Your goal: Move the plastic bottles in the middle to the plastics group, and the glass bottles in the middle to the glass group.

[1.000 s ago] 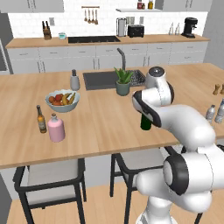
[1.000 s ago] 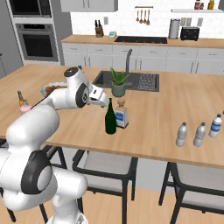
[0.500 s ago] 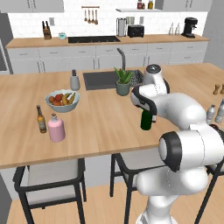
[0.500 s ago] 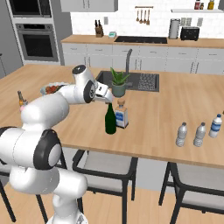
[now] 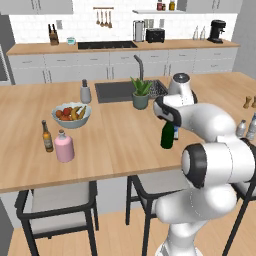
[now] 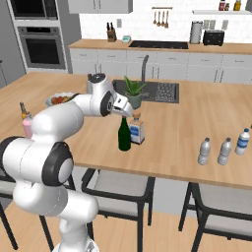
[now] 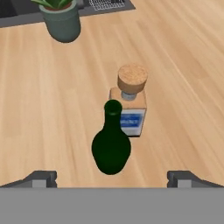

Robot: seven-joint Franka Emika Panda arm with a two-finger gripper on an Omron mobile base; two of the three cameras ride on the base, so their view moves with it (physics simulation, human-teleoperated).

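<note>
- Green wine bottle (image 6: 124,136) stands upright mid-table, neck to the ceiling, long axis vertical; the blue-labelled bottle (image 6: 136,130) is just beside it, stopper up.
- Neither has reached the glass group: the brown beer bottle (image 5: 47,137) and pink flask (image 5: 64,146) stand well apart at the table's left.
- Clear bottles (image 6: 225,150) stand at the right end; which is the middle plastic one I cannot tell.
- Gripper (image 6: 127,111) hovers above the green bottle, jaws spread wide, holding nothing.
- Judged: sorting of the glass is barely begun.

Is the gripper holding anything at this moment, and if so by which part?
Nothing is held. The gripper is open above the green wine bottle, its fingertips apart from it.
</note>
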